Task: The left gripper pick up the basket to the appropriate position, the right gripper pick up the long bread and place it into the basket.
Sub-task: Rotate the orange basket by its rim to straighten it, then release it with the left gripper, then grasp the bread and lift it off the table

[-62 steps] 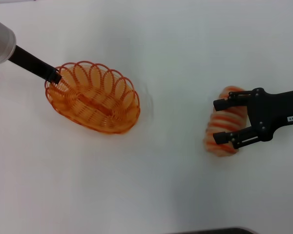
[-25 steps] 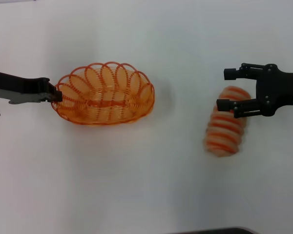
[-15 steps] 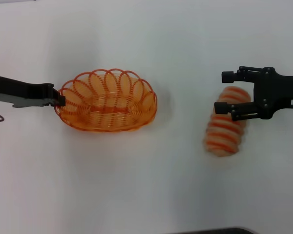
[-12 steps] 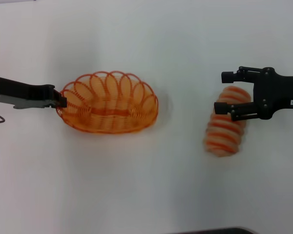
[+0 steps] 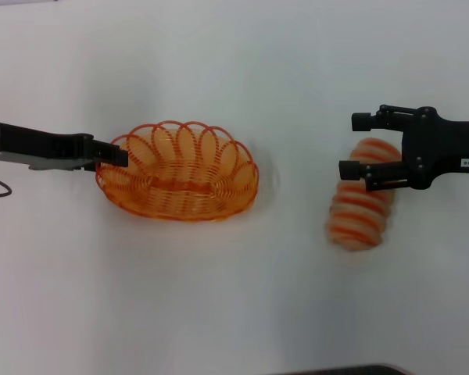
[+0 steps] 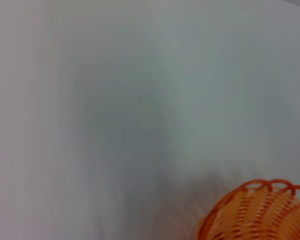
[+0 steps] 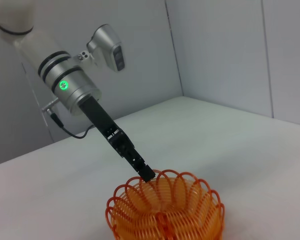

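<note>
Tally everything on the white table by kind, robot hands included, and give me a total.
Baskets: 1, the orange wire basket, its rim being released by the left hand.
Bread loaves: 1, the striped long bread, lying on the table.
Robot hands: 2, the left hand and the right hand, which is open over the loaf's far end.
Total: 4.

Orange basket; cream-and-orange striped long bread; black pincers.

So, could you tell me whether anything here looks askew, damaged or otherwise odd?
Nothing looks damaged or spilled. The basket sits upright with the left gripper releasing its rim, and the long bread lies intact on the table, beneath the open right gripper.
</note>
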Robot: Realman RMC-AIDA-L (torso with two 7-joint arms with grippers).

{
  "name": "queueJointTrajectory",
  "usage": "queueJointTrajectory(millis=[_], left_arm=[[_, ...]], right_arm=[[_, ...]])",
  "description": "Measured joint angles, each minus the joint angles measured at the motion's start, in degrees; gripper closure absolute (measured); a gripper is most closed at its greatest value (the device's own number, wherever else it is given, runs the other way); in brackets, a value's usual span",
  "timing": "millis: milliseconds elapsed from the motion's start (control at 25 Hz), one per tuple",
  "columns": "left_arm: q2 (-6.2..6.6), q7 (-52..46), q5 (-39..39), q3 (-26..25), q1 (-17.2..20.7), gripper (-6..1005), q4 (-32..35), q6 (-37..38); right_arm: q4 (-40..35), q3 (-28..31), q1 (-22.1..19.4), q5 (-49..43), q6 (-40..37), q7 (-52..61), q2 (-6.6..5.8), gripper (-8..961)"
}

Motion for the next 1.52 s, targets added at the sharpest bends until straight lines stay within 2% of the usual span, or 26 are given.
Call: queueJointTrajectory(millis=[120,400,560,720,920,1200,1520], left_arm=[[0.08,2.59,-2.08,-0.86,1.03,419,0.8,-0.08],[0.12,14.95,-8.38,-5.71,3.51,280,1.06,0.84],[0.27,27.44,-12.19,-9.66,4.68,201,0.78,4.95],[0.49,36.9,-14.1,-14.17,5.76,202,0.37,6.24],[0.52,44.51,-16.57,-16.78,6.96,209,0.0,6.79],[0.48,52.89,-18.61,-21.1,8.59,211,0.48,6.55],[0.37,59.61,-20.36,-23.42,9.57,211,1.59,6.42]], right_arm=[[0.11,0.58,0.17,0.01,0.03,0.28,0.15,11],[0.25,1.83,1.09,0.09,-0.21,7.9,0.31,11],[0.0,1.04,2.49,-0.66,-0.57,18.83,-0.88,11],[-1.83,-0.88,3.64,-1.33,-3.99,30.58,-2.64,12],[-8.18,-3.73,4.98,-2.06,-6.99,45.43,-3.13,12],[-8.91,-4.75,10.06,-10.41,-6.99,62.83,-5.14,12],[-8.91,-4.83,15.52,-20.53,-8.33,76.37,-5.6,11]])
